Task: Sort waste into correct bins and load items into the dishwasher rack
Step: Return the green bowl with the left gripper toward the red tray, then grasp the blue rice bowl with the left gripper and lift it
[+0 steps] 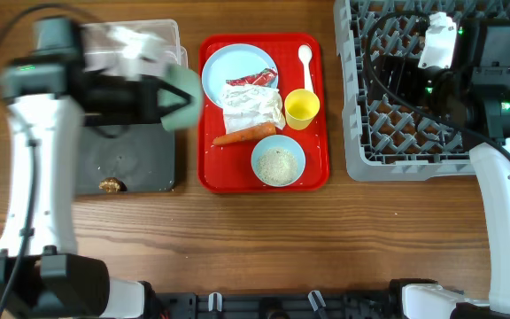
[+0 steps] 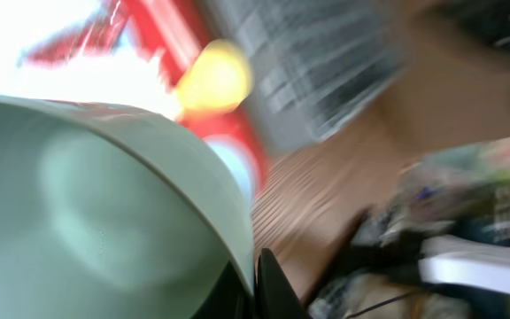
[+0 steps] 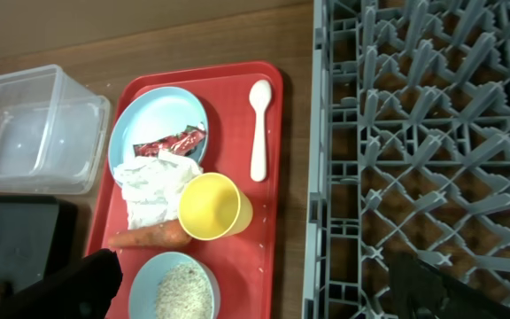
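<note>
The mint green bowl hangs tilted just left of the red tray, its rim clamped by the left fingers. On the tray you will find a pale blue plate with a red-and-white wrapper, a napkin, a carrot, a yellow cup, a white spoon and a pale blue bowl of rice. Left of the tray lies the black tray with a brown lump. Right of the tray, over the dishwasher rack, the right fingers are spread wide and hold nothing.
</note>
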Robot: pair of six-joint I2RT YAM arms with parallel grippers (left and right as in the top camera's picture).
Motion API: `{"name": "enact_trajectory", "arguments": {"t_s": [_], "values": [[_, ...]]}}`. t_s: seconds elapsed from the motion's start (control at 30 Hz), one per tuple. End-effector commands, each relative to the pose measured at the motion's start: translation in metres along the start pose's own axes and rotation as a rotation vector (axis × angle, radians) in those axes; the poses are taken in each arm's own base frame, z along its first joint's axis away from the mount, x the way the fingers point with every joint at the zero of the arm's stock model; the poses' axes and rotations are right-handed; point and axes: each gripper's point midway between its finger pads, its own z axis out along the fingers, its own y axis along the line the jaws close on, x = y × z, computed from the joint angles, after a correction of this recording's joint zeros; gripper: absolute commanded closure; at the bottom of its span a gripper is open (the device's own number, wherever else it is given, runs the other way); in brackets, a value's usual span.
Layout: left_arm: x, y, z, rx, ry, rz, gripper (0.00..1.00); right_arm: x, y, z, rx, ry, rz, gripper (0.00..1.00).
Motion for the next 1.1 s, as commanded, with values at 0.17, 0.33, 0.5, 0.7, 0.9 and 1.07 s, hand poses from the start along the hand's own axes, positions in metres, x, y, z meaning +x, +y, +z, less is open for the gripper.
{"name": "enact_trajectory", "arguments": {"t_s": [0.17,0.33,0.5,0.7,0.9,1.07], "values": [[0.048,0.032,0.097,-0.598,0.316,-0.132,0.96,0.003,-0.002,0.002,0.008,0.018,-0.013,0.0],[0.072,0.041,0.142,-0.612,0.446,-0.154,0.96,0.004,-0.002,0.002,0.009,0.023,-0.013,0.0],[0.086,0.038,0.167,-0.618,0.5,-0.145,0.96,0.004,-0.002,0.002,0.009,0.025,-0.013,0.0],[0.088,0.057,0.173,-0.696,0.463,-0.21,0.96,0.005,-0.002,0.002,0.01,0.028,-0.013,0.0],[0.097,0.067,0.185,-0.694,0.446,-0.225,0.53,0.005,-0.002,0.002,0.01,0.028,-0.013,0.0],[0.087,0.063,0.181,-0.687,0.423,-0.221,0.43,0.006,-0.002,0.002,0.01,0.031,-0.011,0.0]]}}
